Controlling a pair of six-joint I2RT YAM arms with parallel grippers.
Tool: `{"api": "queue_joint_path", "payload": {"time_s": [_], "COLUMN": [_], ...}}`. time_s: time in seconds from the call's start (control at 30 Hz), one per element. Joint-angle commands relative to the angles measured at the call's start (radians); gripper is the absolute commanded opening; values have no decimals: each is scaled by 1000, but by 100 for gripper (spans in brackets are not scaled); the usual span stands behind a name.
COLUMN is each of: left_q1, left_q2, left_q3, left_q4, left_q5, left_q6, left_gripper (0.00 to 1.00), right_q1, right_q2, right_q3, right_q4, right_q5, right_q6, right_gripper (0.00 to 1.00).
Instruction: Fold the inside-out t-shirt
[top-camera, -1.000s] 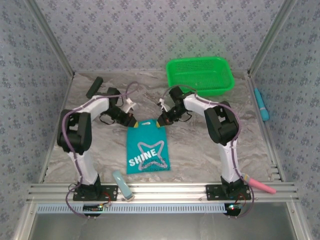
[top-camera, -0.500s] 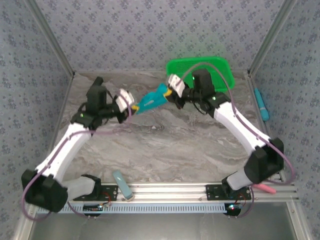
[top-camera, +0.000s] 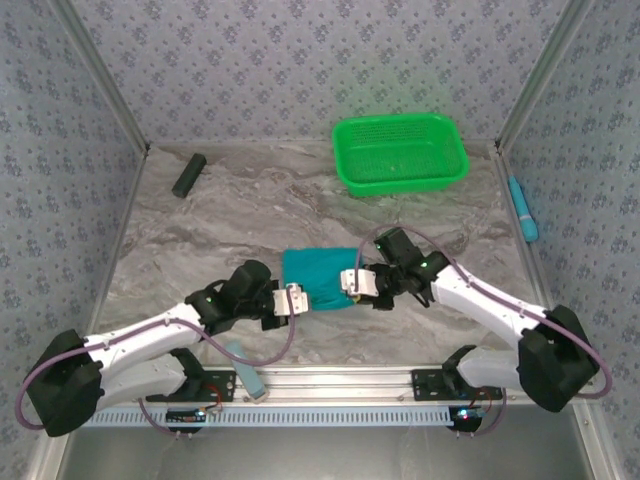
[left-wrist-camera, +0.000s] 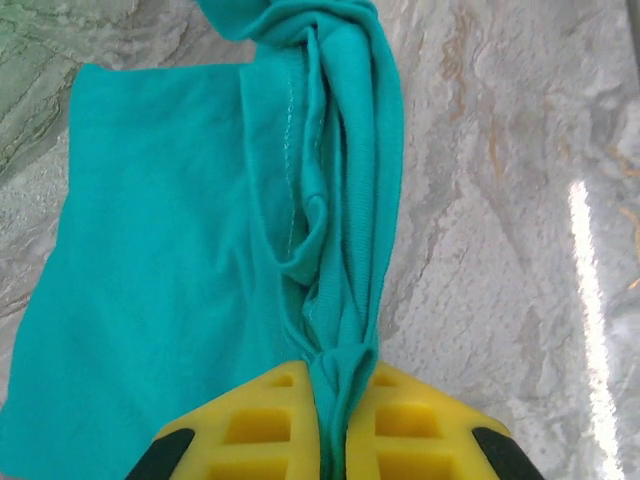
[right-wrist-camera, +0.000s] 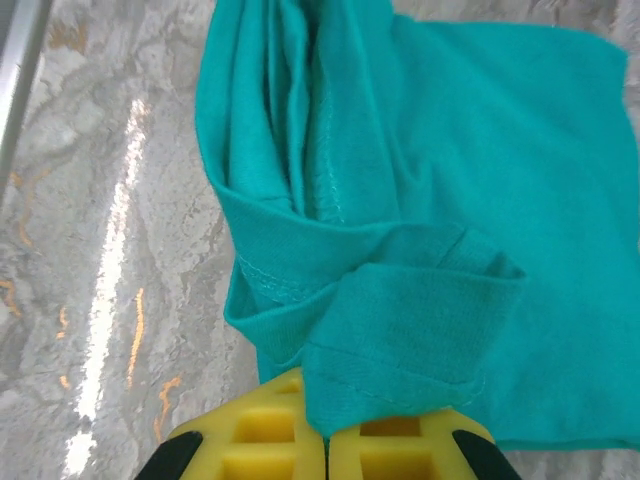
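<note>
My left fingers (top-camera: 297, 299) are pinched shut on a bunched corner of the teal soft cloth t-shirt (top-camera: 320, 272). My right fingers (top-camera: 351, 283) clamp the opposite corner. The shirt lies lower centre on the marbled grey counter (top-camera: 230, 210), probably to pull its near edge taut for folding.

From high behind the near edge, we look down on the whole table (top-camera: 200, 240). Our wrist views hang close over the t-shirt (top-camera: 320, 275) from opposite ends, and all three views share it.
</note>
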Motion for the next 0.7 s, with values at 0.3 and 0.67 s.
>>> {"api": "queue_joint_path", "payload": {"time_s": [0.3,0.67], "left_q1": [265,373], "left_q2": [174,784], "left_q3": [235,613], "left_q4": [-282,-544], "left_q5": [526,520], "left_q6": [-278,-392], "left_gripper": [0,0], "right_q1": [-125,-252], "right_q2": [-33,252], "right_q3": [94,191], "right_q4": [-282,-136], "right_q5": [-230,-165], "right_q6": [52,284], "right_gripper": [0,0]}}
